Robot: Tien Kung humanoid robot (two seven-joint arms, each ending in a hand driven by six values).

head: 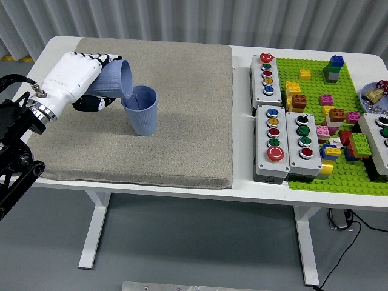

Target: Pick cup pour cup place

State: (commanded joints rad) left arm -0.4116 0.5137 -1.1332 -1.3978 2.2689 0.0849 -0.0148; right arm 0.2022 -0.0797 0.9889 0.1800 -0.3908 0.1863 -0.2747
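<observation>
A blue cup stands upright on the grey mat, left of its middle. My left hand is shut on a second blue cup and holds it tipped on its side, mouth to the right, with its rim just over the left rim of the standing cup. The hand's white back hides most of the fingers and the held cup's base. I cannot see what is in either cup. The right hand is not in view.
Four grey button boxes stand right of the mat. A green baseplate with several loose bricks lies at the far right. A small dish sits at the right edge.
</observation>
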